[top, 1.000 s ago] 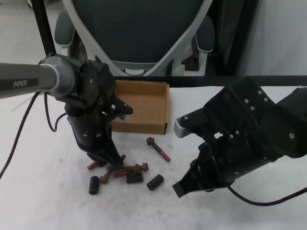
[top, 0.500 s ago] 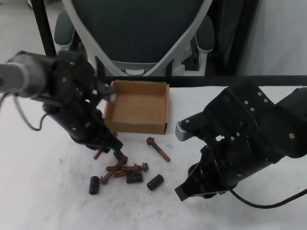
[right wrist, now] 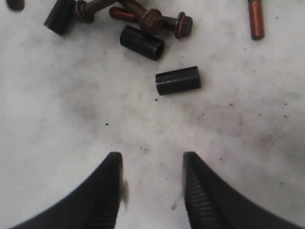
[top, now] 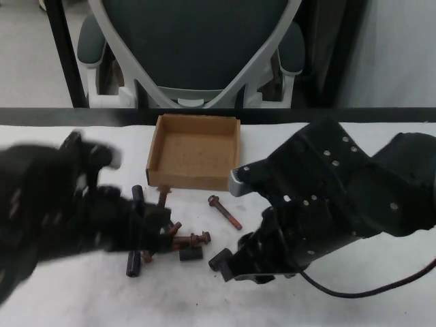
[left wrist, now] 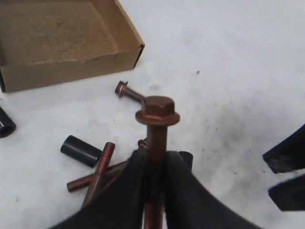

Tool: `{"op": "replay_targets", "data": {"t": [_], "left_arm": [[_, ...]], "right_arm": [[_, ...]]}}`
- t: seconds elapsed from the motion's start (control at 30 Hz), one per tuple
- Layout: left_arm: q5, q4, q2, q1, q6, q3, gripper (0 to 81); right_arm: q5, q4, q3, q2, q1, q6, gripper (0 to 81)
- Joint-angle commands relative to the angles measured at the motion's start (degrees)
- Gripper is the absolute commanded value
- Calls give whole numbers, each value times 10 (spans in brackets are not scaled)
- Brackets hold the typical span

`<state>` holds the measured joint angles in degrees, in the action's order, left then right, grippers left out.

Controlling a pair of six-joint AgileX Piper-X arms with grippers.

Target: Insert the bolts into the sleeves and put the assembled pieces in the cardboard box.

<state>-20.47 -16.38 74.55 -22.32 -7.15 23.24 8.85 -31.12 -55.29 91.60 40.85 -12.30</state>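
Gripping a copper bolt in our left pincer, we are holding our open right pincer near a black sleeve on the desk.

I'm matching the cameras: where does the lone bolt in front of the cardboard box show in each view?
High view: lone bolt lies slanted before the right corner of the cardboard box.
Left wrist view: its head near that corner, shank behind the held bolt.
Right wrist view: its threaded end, cut by the frame edge.
Shared landmark: the heap of bolts beside it.
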Motion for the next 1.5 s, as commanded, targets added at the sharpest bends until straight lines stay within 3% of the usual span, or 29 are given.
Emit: {"op": "replay_targets", "data": {"t": [0.0, 0.47, 0.67, 0.87, 1.17, 1.47], "left_arm": [[11, -99, -49, -3, -31, -64, 8], [-7, -276, -153, -5, -50, -224, 8], [-31, -289, -153, -5, -50, -227, 8], [-32, -289, -153, -5, -50, -227, 8], [-28, -293, -153, -5, -59, -227, 8], [-28, -357, -153, -5, -48, -232, 8]], "right_arm": [[2, 3, -18, 27, 2, -28, 386], [-12, 1, -157, 179, 2, -173, 386], [-89, -12, -183, 189, -1, -231, 386], [-85, -37, -185, 189, -18, -326, 386], [-85, -68, -179, 191, -20, -385, 386], [-17, -6, -179, 240, -10, -441, 386]]}}
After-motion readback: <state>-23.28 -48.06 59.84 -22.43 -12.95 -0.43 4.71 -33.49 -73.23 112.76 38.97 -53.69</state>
